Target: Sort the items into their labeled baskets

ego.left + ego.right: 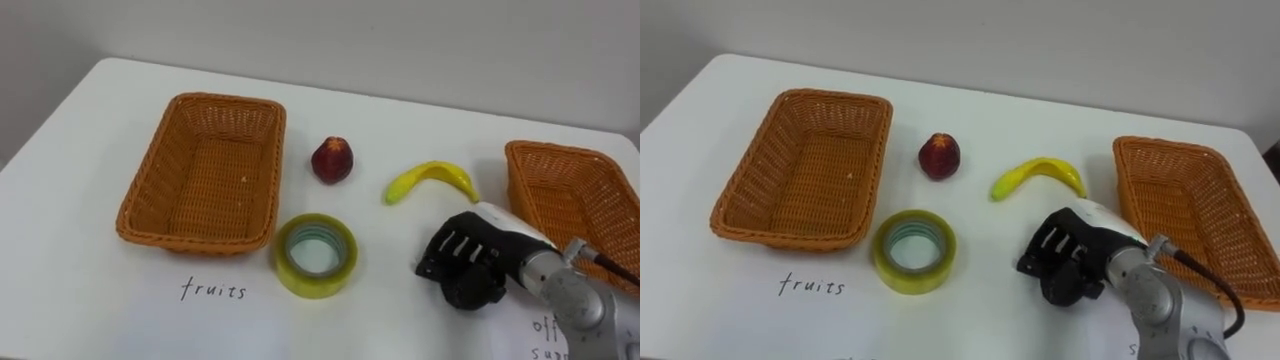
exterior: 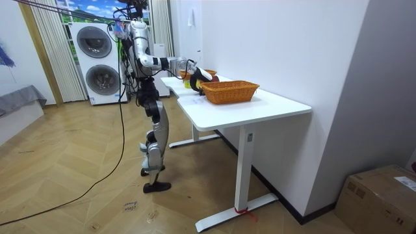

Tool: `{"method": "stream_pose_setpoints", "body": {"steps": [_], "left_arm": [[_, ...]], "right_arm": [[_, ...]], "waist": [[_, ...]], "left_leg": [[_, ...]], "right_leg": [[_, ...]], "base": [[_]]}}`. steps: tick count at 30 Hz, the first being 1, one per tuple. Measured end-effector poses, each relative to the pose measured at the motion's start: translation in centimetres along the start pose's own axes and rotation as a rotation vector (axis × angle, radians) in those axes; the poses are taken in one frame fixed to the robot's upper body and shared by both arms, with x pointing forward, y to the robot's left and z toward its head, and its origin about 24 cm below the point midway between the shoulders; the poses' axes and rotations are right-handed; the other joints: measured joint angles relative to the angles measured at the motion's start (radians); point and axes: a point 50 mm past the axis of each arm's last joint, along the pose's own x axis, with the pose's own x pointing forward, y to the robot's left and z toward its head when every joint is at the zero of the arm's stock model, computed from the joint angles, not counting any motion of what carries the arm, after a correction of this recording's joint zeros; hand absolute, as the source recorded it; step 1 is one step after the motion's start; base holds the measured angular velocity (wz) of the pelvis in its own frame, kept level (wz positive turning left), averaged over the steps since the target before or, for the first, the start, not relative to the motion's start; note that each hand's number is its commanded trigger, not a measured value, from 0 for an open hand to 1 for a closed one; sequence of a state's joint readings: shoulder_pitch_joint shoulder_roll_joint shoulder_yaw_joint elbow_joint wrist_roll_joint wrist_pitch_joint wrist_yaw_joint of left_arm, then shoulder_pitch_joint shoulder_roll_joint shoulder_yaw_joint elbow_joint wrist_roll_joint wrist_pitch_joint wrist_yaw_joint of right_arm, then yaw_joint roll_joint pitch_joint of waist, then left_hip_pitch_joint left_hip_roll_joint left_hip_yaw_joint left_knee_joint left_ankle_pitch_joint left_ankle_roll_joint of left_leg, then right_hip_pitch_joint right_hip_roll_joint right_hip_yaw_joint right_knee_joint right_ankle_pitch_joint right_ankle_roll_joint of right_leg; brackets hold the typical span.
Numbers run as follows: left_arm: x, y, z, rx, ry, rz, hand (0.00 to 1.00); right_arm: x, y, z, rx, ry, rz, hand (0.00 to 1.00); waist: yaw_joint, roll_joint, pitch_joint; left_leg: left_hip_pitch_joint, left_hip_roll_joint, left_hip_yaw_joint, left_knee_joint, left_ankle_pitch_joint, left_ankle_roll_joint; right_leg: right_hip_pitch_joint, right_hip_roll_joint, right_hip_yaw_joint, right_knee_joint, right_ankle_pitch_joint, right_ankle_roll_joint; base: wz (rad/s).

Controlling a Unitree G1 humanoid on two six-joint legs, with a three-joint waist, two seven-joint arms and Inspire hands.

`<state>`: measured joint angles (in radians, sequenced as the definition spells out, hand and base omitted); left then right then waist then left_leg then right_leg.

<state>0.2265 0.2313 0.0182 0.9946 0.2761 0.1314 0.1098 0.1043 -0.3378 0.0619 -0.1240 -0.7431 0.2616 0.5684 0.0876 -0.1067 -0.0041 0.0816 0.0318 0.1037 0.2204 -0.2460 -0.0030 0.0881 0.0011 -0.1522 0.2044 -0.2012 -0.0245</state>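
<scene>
Your right hand [image 1: 468, 268] hangs just over the white table [image 1: 80, 290], between the roll of tape [image 1: 312, 285] and the right basket [image 1: 520, 190]. Its fingers are curled downward and it has hold of nothing. The banana [image 1: 432, 180] lies just beyond the hand, apart from it. The apple [image 1: 332, 160] stands upright further left, beside the left basket [image 1: 230, 102]. The tape lies flat near that basket's front corner. Both baskets have nothing in them. In the room view you see the robot standing upright at the left side of the table, one arm stretched over it, with stacked washing machines [image 2: 97, 62] behind.
</scene>
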Motion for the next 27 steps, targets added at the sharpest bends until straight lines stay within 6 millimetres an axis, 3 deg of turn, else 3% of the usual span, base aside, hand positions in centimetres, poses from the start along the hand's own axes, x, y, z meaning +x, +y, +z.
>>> {"method": "stream_pose_setpoints", "body": {"steps": [8, 18, 27], "left_arm": [[0.0, 0.1, 0.1, -0.012, -0.017, 0.010, 0.00], [-0.3, -0.7, -1.8, -0.016, 0.028, -0.013, 0.00], [-0.3, -1.3, -2.2, -0.022, 0.054, -0.034, 0.00]], "right_arm": [[-0.4, 0.2, 0.6, 0.020, -0.035, 0.009, 1.00], [-1.8, -0.8, 3.5, 0.159, -0.305, -0.008, 1.00], [-2.4, -2.8, 3.1, 0.268, -0.370, -0.151, 1.00]], "waist": [[-0.002, -0.006, 0.0003], [-0.028, 0.008, 0.0096], [-0.039, 0.017, 0.0143]], "left_leg": [[0.001, 0.000, 0.003, 0.001, 0.000, 0.000], [0.001, 0.000, 0.003, -0.002, 0.000, 0.000], [0.001, -0.001, 0.009, -0.013, 0.000, 0.000]], "right_leg": [[-0.001, 0.000, 0.007, 0.001, 0.000, 0.000], [0.000, 0.000, 0.003, 0.000, 0.000, 0.000], [-0.003, 0.000, 0.010, 0.000, 0.000, 0.001]], "base": [[0.00], [0.00], [0.00]]}}
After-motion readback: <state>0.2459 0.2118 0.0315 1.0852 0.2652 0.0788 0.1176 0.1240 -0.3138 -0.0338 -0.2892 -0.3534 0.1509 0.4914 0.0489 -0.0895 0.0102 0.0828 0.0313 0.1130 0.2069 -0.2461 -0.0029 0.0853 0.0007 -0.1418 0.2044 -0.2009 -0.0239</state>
